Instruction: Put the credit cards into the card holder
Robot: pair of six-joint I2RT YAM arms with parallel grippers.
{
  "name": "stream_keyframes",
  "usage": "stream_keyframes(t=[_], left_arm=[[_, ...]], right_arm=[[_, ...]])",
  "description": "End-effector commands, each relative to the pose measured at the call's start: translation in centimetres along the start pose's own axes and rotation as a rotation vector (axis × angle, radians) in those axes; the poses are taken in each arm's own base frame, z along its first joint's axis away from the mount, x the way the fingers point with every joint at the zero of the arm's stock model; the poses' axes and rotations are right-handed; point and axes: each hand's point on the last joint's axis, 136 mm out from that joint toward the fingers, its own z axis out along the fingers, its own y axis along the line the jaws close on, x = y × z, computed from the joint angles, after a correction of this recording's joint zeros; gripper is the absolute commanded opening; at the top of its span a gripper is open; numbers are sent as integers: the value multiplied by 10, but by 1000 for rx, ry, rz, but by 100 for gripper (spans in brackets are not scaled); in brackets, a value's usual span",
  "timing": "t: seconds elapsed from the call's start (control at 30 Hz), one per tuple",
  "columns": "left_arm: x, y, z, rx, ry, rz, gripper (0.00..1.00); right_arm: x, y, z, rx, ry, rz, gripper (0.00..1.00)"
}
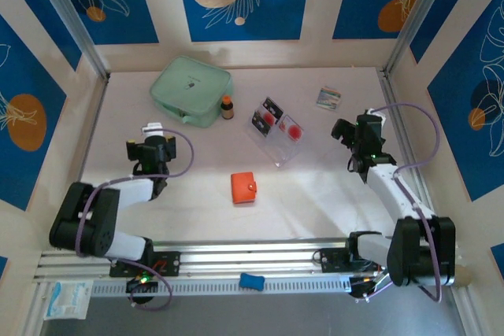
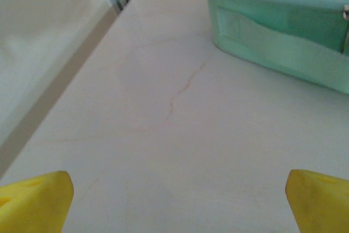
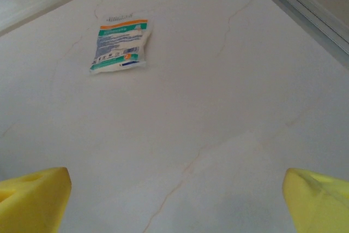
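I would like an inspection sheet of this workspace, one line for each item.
Surface: pale table, faint veins, nothing spilled.
Job's things: credit cards lie at mid-table; card holder closed, nearer the arms, apart from them.
Clutter: mint pouch, small brown bottle, printed packet, blue item on the front rail.
Grippers: left gripper open, empty, facing the pouch; right gripper open, empty, facing the packet.
Cables: purple cables loop along both arms, clear of the things.
Surroundings: blue patterned walls, metal frame posts.

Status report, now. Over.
Open and empty: left pincer, right pincer. Closed card holder mid-table, credit cards lying beyond it. Beside cards: small bottle, not touching.
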Motion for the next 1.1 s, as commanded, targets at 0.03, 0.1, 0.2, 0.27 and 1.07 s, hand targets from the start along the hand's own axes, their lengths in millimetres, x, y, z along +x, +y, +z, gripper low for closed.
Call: stream_keyframes(t=[0.03, 0.1, 0.2, 0.27, 1.07], left_arm=[[-21, -9, 3, 62, -122, -35, 100], [-21, -23, 5, 132, -133, 6, 100], [-19, -31, 9, 206, -107, 0, 100], [-16, -37, 12, 279, -80, -7, 100], [-7, -47, 7, 418, -116, -33, 100]], right_arm=[[-12, 20, 11, -138, -131, -112, 99], [-8, 27, 13, -194, -160, -138, 99], [4, 32, 21, -239, -162, -161, 99], [14, 33, 27, -260, -160, -183, 99], [42, 53, 47, -339, -173, -283, 99]])
